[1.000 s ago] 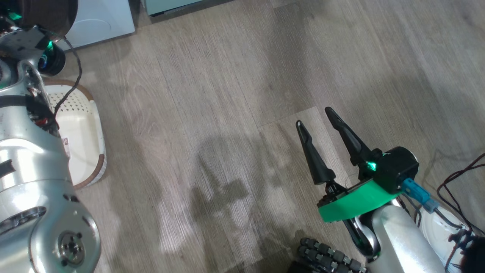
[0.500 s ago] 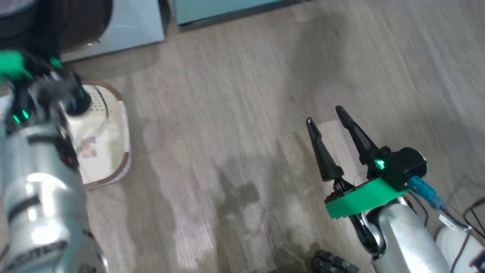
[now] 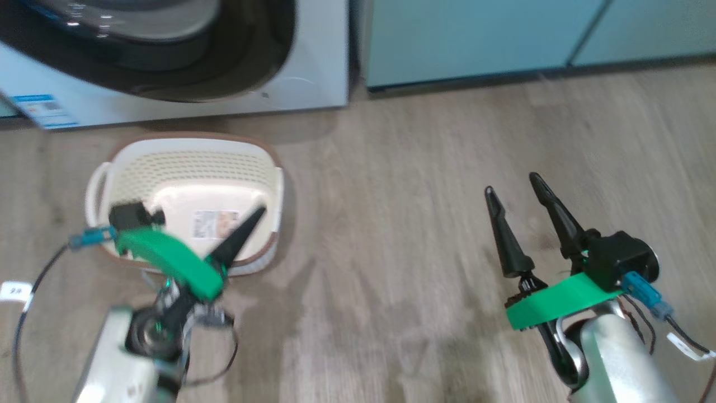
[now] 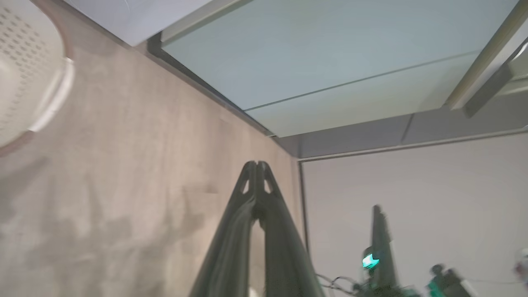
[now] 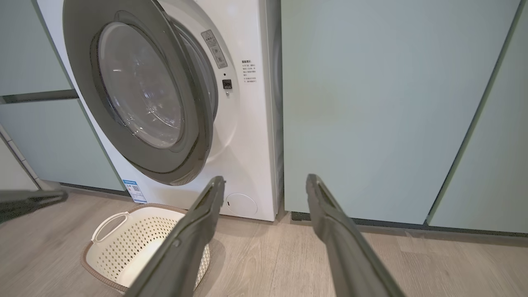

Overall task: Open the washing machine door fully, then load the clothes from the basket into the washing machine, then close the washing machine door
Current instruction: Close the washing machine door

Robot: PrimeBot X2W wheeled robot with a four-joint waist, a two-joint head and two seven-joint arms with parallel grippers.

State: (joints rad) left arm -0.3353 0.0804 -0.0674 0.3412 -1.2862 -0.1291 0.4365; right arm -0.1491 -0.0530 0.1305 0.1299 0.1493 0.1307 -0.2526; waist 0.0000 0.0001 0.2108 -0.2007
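The white washing machine (image 5: 251,136) stands with its door (image 5: 140,90) swung part-way out, hinged on the left; its dark rim (image 3: 246,61) hangs above the basket. The cream basket (image 3: 193,168) sits on the floor before the washer, showing just a label sticker on its floor. The clothes are out of view. My left gripper (image 3: 258,211) is shut and holds nothing, its tip over the basket's near right rim. Further right, my right gripper (image 3: 512,183) hovers open over bare floor and points at the washer's lower right corner (image 5: 265,178).
Pale green cabinets (image 3: 475,39) line the wall right of the washer. A small round white flap (image 5: 241,204) and a blue label (image 5: 133,190) sit low on the washer front. Wood floor (image 3: 391,224) runs between the basket and my right arm. Cables trail at the lower right.
The head camera has swung, bringing the washer front and whole basket into view. My left arm has come down from the upper left to the basket's near rim. The right gripper stays open.
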